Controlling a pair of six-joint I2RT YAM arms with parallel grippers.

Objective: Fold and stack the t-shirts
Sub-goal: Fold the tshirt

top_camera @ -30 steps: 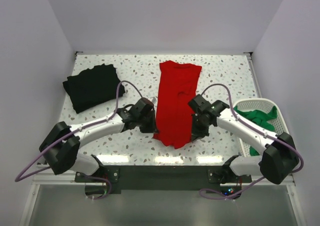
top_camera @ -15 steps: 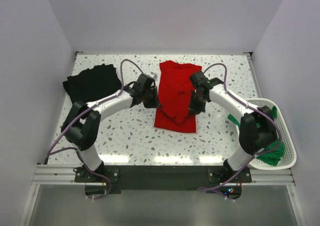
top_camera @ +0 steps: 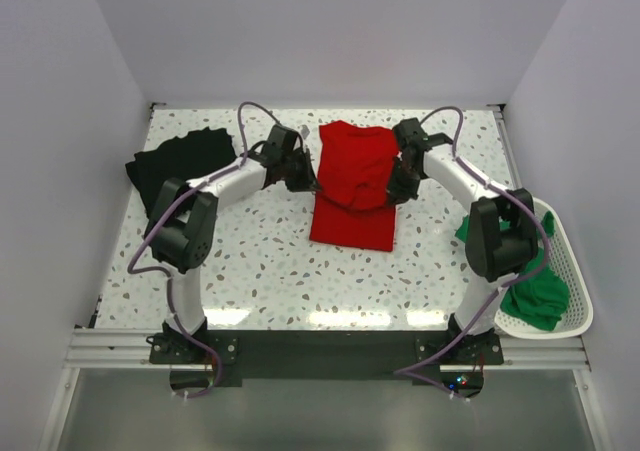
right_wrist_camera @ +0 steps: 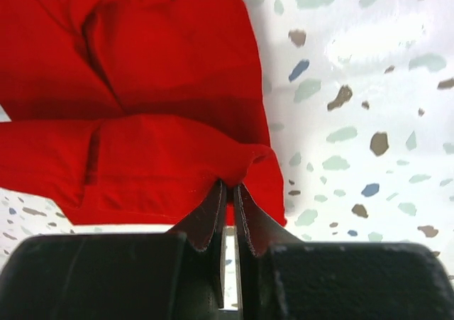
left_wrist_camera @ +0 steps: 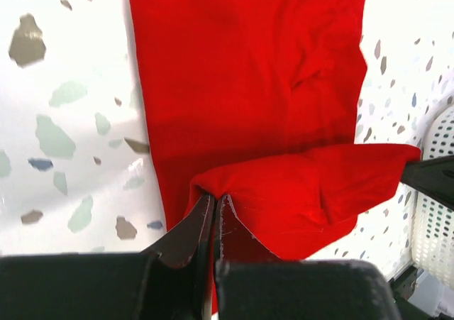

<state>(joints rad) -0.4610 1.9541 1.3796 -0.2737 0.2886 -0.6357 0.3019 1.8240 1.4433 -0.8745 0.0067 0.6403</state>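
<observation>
At the middle of the speckled table [top_camera: 260,261], the red t-shirt [top_camera: 352,196] is partway through a fold: it lies as a long strip with sleeves already tucked in, and one end is lifted and doubled over the rest. The left gripper [top_camera: 310,183] is clenched on the left corner of that raised edge, and the right gripper [top_camera: 398,188] is clenched on the right corner. Both wrist views show the fingers pinched tight on a bunched bit of red cloth, with the doubled band hanging between them above the flat layer. I judge this fold about half made, since the carried edge has not been laid down and the cloth sags unevenly. Over at the far left the black t-shirt [top_camera: 180,168] rests as a compact, roughly square bundle, which looks folded, though its layers cannot be made out from above. On the right the green t-shirt [top_camera: 535,293] is crumpled in the white basket [top_camera: 578,316], part of it spilling over the rim, so it looks untouched. Nothing is stacked yet, as the black and red shirts lie well apart. By that reading, one shirt is done, one is in hand, and one is left, with the stacking to follow. Counted: three t-shirts, one each of red, black and green; one basket; two grippers, both gripping the red shirt
</observation>
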